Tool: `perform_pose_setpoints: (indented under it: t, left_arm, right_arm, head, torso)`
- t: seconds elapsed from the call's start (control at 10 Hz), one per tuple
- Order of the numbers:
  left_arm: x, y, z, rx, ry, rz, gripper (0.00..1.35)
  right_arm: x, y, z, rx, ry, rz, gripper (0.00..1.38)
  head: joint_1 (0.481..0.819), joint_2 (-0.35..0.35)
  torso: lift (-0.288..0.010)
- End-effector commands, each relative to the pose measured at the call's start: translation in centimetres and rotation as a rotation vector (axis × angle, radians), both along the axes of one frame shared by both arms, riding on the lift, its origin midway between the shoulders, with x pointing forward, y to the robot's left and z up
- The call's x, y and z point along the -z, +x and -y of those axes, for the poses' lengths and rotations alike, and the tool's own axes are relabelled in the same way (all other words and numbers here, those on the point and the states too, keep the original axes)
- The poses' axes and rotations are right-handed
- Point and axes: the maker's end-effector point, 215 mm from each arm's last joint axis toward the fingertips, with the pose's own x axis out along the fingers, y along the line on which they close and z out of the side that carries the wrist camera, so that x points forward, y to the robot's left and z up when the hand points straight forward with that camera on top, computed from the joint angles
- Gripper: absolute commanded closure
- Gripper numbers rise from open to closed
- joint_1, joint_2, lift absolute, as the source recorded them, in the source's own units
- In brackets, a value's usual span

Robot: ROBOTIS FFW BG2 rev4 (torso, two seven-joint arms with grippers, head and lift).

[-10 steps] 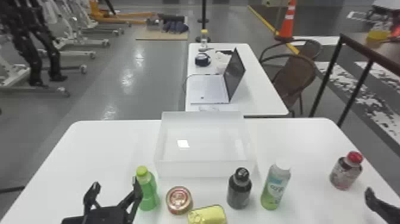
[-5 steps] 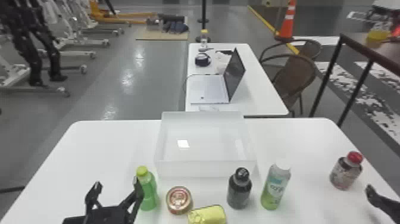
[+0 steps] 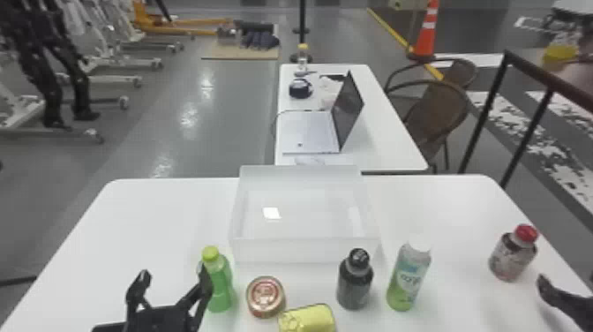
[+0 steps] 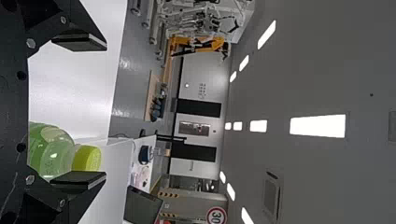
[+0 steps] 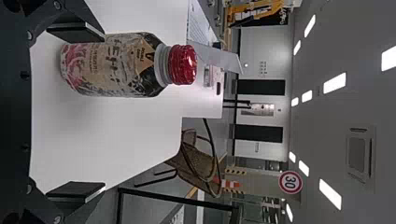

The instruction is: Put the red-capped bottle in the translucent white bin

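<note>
Upright near the table's right edge stands the red-capped bottle (image 3: 514, 256). Just nearer to the robot and right of it is my right gripper (image 3: 560, 300), partly cut off by the view's edge. In the right wrist view, my right gripper (image 5: 88, 112) is open; the red-capped bottle (image 5: 114, 65) stands beyond the fingers, closer to one of them. The translucent white bin (image 3: 304, 251) sits at the table's middle. My left gripper (image 3: 173, 282) stays at the table's left, open beside the green bottle; the left wrist view also shows the left gripper (image 4: 93, 112).
In a row before the bin are a green bottle (image 3: 219, 282), a round can (image 3: 265, 296), a yellow can (image 3: 307, 318), a dark bottle (image 3: 354, 282) and a white-capped bottle (image 3: 408, 276). A second table (image 3: 379, 145) with a laptop (image 3: 309, 132) stands behind.
The right gripper has shifted slightly forward and left toward the red-capped bottle. The bottles, cans and bin have kept their places.
</note>
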Motion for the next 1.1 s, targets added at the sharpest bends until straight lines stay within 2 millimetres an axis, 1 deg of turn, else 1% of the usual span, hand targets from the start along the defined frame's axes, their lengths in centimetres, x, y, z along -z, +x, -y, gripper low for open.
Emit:
perform_pose_setpoints:
  t: [0.0, 0.1, 0.3, 0.5, 0.7, 0.9, 1.0]
  left_arm:
    - [-0.2, 0.1, 0.0, 0.001, -0.001, 0.007, 0.30]
    - [-0.1, 0.1, 0.1, 0.000, -0.004, 0.007, 0.30]
    - [-0.2, 0.2, 0.2, 0.005, -0.003, 0.012, 0.30]
    - [-0.3, 0.2, 0.3, 0.009, -0.004, 0.016, 0.30]
    - [-0.3, 0.3, 0.4, 0.009, -0.006, 0.017, 0.30]
    - [-0.4, 0.4, 0.5, 0.017, -0.007, 0.023, 0.30]
    - [-0.3, 0.4, 0.5, 0.017, -0.007, 0.022, 0.30]
  right_arm:
    - [-0.1, 0.4, 0.2, -0.003, -0.005, -0.009, 0.17]
    - [0.2, 0.5, 0.2, -0.007, -0.006, -0.020, 0.17]
    - [0.5, 1.4, -0.5, -0.032, 0.011, -0.030, 0.17]
    - [0.6, 2.4, -2.9, -0.090, 0.028, -0.034, 0.17]
    - [0.3, 3.4, -4.4, -0.130, 0.038, -0.035, 0.17]
    - [-0.8, 4.6, -4.7, -0.143, 0.016, -0.025, 0.17]
    - [-1.0, 5.0, -4.8, -0.146, 0.008, -0.027, 0.17]
  head:
    - [0.549, 0.000]
    - [0.549, 0.000]
    - [0.549, 0.000]
    - [0.549, 0.000]
    - [0.549, 0.000]
    - [0.549, 0.000]
    - [0.549, 0.000]
  torso:
    - [-0.100]
    - [-0.100]
    - [-0.100]
    - [-0.100]
    - [-0.100]
    - [-0.100]
    - [-0.100]
